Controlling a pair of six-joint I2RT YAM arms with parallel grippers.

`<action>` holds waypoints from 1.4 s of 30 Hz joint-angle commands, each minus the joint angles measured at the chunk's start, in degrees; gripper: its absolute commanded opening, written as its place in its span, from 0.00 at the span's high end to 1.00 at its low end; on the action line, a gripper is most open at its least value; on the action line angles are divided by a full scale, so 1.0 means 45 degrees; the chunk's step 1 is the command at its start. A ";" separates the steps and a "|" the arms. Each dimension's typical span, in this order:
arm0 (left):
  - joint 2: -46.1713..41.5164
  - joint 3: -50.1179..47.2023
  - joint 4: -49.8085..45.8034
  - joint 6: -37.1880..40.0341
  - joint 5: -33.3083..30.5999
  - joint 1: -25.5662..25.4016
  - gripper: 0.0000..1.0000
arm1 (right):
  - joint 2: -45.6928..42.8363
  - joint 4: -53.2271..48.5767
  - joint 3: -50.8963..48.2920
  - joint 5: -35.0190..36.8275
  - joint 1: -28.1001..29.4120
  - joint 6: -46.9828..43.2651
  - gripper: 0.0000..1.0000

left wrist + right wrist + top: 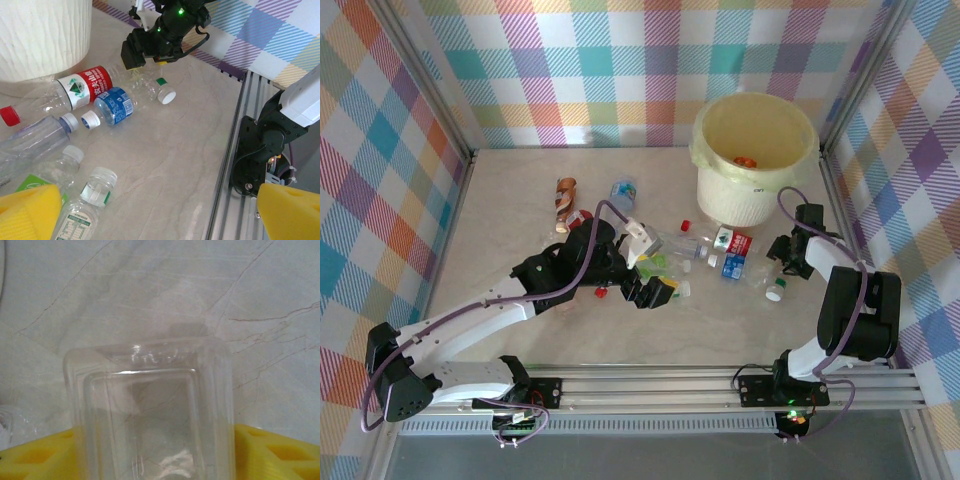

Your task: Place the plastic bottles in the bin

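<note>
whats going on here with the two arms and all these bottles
Two robot arms are clearing plastic bottles off a table into the large round cream-yellow bin. The right gripper is down at the table with its yellow fingers against both sides of a clear squarish plastic bottle, not lifted yet. The left gripper hangs open over the rest of them.

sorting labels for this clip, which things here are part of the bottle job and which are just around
Part of the job: bin, red-label bottle, blue-label bottle, brown-label bottle, clear bottle in the right gripper.
Just there: plaid walls, metal rail.
</note>
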 commanded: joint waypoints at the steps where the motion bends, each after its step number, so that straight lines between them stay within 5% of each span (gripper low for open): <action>1: 0.0078 0.0385 -0.0034 0.0131 0.0062 0.0073 0.00 | -0.0447 0.0069 0.0034 0.0198 -0.0103 -0.0074 0.35; 19: -0.1038 -0.0107 0.0338 0.0519 -0.1401 0.0073 0.00 | -0.4621 -0.1480 -0.1065 -0.0475 0.0115 0.0564 0.45; 31: -0.1486 -0.0298 0.0388 0.0827 -0.2465 0.0093 0.00 | -0.7554 -0.3969 0.0749 -0.0906 0.3112 0.0876 0.46; 42: -0.1654 -0.0434 0.0472 0.0956 -0.2521 0.0093 0.00 | -0.6743 -0.3833 0.4231 -0.0898 0.6344 0.0136 0.46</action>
